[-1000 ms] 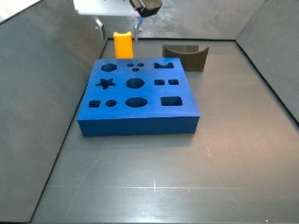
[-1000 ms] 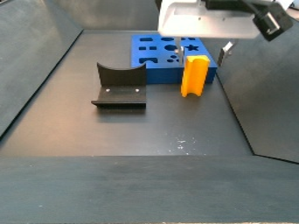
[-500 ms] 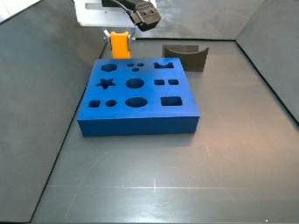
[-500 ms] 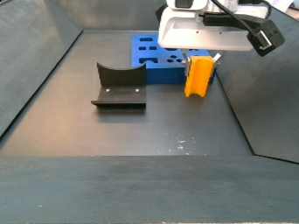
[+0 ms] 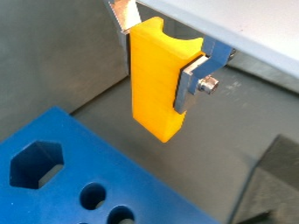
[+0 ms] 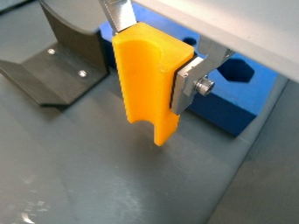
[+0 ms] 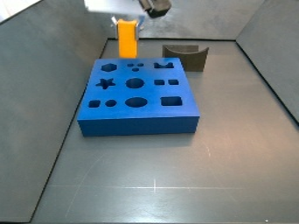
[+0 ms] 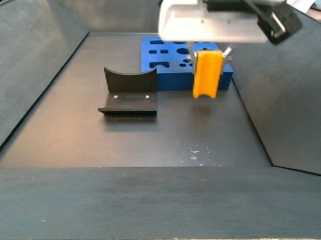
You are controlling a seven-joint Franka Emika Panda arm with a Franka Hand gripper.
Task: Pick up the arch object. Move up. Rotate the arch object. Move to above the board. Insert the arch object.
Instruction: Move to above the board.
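gripper at board's 12 o'clock edge | fingers clamped on arch object, upright, lifted | board | fixture at 2 o'clock

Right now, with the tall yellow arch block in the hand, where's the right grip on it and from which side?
Upper half, from above. The tall yellow arch block hangs upright, off the floor, beside the thick blue cut-out board. Its two narrow side faces are flat and parallel, so the silver finger plates of the hand seat squarely there, leaving the lower end free for insertion.
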